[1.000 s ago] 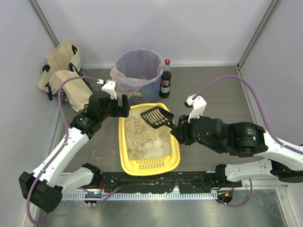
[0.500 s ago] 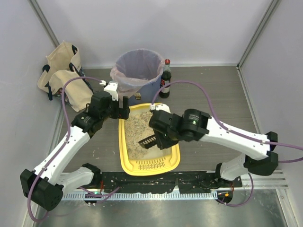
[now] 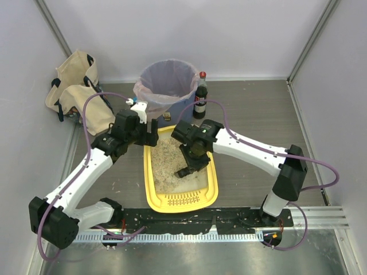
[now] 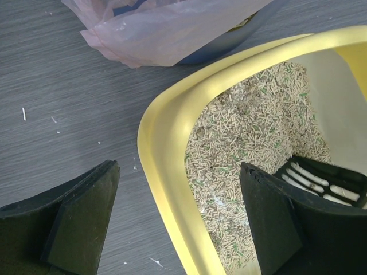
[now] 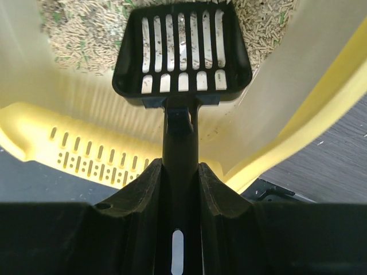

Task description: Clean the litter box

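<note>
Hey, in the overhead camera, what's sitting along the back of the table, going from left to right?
Beige tote bag → blue bin with clear liner → dark bottle with red cap.

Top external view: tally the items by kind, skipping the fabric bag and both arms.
Yellow plastic litter box: 1
Black slotted plastic scoop: 1
Round blue bin, clear liner: 1
Dark bottle, red cap: 1
Small brownish item: 1
Total: 5

From above, the right arm hides most of the scoop over the litter box. Just beyond the litter box, a brownish speck, too small to tell. The left wrist camera crops the bin at its top.
</note>
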Controlling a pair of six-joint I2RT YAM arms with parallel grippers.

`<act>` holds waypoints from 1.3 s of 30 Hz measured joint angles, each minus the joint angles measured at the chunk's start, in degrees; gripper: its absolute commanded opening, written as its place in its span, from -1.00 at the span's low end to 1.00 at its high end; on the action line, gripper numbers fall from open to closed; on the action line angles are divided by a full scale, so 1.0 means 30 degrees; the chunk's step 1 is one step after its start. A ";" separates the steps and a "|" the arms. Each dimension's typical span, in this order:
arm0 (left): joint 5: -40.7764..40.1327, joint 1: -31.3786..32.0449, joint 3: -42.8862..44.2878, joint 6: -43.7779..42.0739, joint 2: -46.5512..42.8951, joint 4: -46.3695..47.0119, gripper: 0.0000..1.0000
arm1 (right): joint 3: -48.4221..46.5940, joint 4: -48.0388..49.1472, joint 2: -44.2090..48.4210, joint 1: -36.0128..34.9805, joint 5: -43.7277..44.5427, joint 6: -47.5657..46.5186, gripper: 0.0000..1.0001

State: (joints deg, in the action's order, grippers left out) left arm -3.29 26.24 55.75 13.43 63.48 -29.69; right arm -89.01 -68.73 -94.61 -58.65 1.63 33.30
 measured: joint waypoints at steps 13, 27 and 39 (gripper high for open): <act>0.0554 0.0000 0.0175 -0.0066 0.1049 -0.0306 0.59 | 0.4131 0.3563 -0.0080 -0.0036 0.2317 0.0430 -0.98; 0.0648 0.0007 0.0408 -0.0131 0.1967 -0.0590 0.22 | 0.7519 0.9763 0.0073 -0.0022 0.4728 0.0270 -0.97; 0.0714 0.0029 0.0415 -0.0131 0.2324 -0.0641 0.04 | 1.1067 1.5140 0.1938 -0.0503 0.6528 -0.0423 -0.97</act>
State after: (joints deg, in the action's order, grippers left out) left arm -1.15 26.33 56.99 13.04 70.46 -31.62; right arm -55.81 -23.31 -88.79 -60.16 21.21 32.03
